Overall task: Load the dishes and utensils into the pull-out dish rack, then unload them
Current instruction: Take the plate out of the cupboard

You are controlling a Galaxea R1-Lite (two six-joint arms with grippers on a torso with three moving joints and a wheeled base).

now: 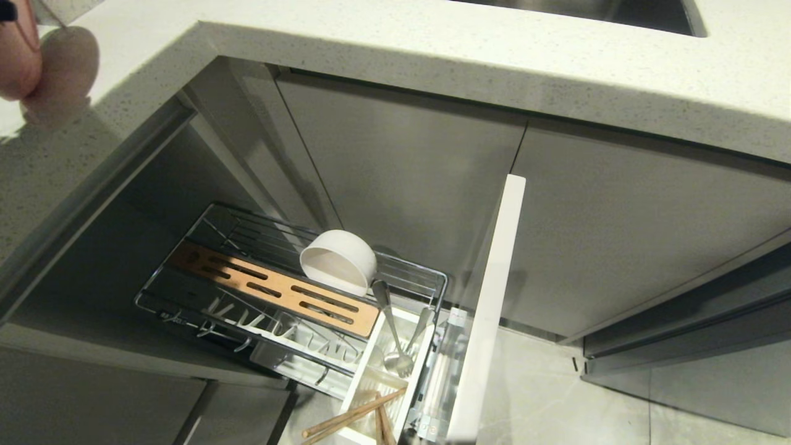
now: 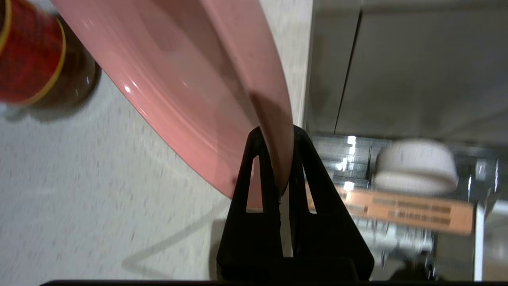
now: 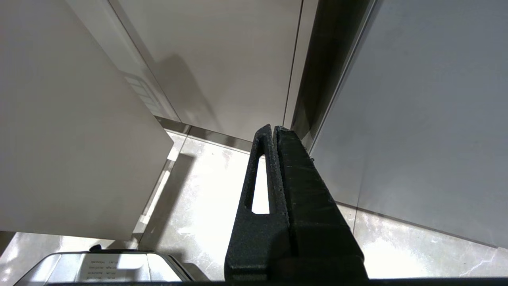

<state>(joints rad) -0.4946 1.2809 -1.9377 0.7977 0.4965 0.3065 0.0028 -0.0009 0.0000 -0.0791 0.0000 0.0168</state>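
- My left hand (image 2: 278,159), black and two-fingered, is clamped on the rim of the flat round pale-pink plate (image 2: 190,79); the plate stands on edge between the fingers and fans away from them over the pale speckled stone bench (image 2: 99,206).
- From the head camera I see only a sliver of that plate (image 1: 18,59) at the top left corner, above the bench (image 1: 432,43), well apart from the rack below.
- A dark jar with a red, yellow-edged label (image 2: 31,51) stands on the bench just beyond the plate.
- The chrome wire pull-out dish rack (image 1: 290,296) is drawn out beneath the bench, its pale grey drawer front (image 1: 488,309) seen edge-on at the right.
- The small off-white round bowl (image 1: 338,259) lies tipped on its side in the wire basket, mouth facing my left and a little down, touching the slotted wooden plate-holder strip (image 1: 278,287), whose long axis runs along the rack toward the drawer front.
- In the white plastic cutlery caddy (image 1: 383,377) the light wooden chopsticks (image 1: 352,417) lie slanted, tips out over the caddy's near edge toward my left.
- Slim silver metal utensils (image 1: 392,327) lean in the caddy, handles up toward the bowl; whether one is the fork I cannot tell.
- My right hand (image 3: 274,129) hangs with fingers pressed together, gripping nothing, over the pale tiled floor (image 3: 198,190) by the grey cabinet doors (image 3: 416,119).
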